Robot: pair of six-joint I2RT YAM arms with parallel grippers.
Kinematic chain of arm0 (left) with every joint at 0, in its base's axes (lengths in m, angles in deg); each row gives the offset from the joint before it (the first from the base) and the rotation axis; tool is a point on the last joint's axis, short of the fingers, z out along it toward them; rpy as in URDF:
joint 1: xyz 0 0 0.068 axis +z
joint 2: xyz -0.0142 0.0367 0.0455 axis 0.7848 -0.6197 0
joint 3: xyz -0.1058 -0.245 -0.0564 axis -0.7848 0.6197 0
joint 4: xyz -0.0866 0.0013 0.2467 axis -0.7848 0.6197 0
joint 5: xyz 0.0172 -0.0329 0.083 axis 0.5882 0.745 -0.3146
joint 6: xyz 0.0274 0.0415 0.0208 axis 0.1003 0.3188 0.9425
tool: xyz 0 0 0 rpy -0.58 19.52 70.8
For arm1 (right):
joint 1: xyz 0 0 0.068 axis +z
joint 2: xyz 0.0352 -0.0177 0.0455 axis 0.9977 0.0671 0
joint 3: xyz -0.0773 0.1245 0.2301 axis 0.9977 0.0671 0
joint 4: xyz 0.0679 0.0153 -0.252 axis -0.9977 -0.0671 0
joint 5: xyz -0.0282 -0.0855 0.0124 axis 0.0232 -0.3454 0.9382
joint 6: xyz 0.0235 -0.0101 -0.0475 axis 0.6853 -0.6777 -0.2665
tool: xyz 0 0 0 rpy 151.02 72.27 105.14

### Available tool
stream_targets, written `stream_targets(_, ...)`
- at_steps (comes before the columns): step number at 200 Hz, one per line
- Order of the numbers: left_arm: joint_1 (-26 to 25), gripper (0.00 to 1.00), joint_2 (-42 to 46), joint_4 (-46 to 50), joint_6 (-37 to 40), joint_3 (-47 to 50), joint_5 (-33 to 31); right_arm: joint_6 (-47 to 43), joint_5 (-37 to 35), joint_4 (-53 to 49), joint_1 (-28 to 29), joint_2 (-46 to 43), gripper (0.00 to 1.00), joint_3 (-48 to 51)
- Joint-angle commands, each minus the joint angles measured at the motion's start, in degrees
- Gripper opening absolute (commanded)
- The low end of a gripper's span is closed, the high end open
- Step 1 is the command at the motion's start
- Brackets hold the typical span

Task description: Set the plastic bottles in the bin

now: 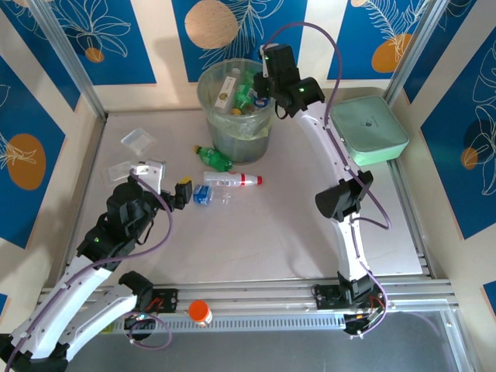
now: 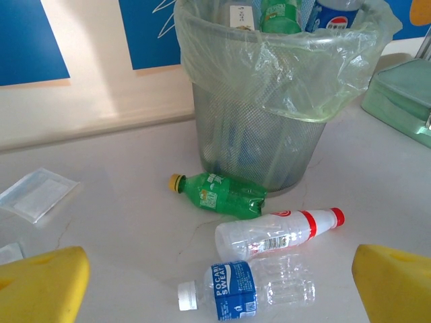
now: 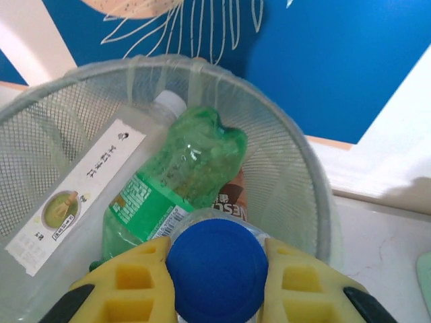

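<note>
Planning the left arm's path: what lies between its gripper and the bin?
In the left wrist view, three lie there: a blue-label bottle nearest, a red-capped bottle, then a green bottle beside the bin.

A mint-green lidded box [image 1: 370, 129] sits right; clear packets [image 1: 138, 139] lie left.

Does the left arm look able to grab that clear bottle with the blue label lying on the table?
Probably yes: the open left hand faces the clear blue-labelled plastic bottle, with only bare table between them.
</note>
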Motion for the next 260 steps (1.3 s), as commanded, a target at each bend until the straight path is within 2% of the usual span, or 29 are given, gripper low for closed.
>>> stream_targets(1,-0.38,0.99,0.60,-1.58,0.95,0.52,-0.74,-0.76,1.27,-1.45,1.01,3.47,0.09,1.09)
stream_targets(53,-0.38,0.99,0.76,-1.38,1.00,0.61,-1.55,3.95,7.90,-5.36,-0.48,6.10,0.16,-2.21)
stream_targets(104,-0.38,0.99,0.67,-1.36,0.96,0.70,-2.08,5.10,11.52,-3.60,-0.30,-0.67,0.59,-3.28)
stream_targets(122,-0.38,0.99,0.67,-1.38,0.89,0.66,-2.50,5.16,11.65,-2.23,-0.21,-3.60,0.63,-2.57)
stream_targets(151,-0.38,0.99,0.76,-1.15,0.92,0.61,-3.44,5.01,10.80,-0.23,-0.13,-6.91,0.56,-0.24)
stream_targets(177,-0.34,0.99,0.76,-0.93,0.96,0.61,-4.48,5.46,13.22,0.14,-0.39,-6.97,0.33,0.61)
stream_targets(203,-0.37,0.99,0.67,-0.85,0.88,0.61,-4.55,7.17,15.78,-2.44,-0.98,-3.84,0.19,-1.16)
stream_targets(260,-0.38,0.99,0.60,-0.52,0.79,0.79,-5.43,9.61,17.12,-5.64,-3.02,1.55,0.07,0.54)
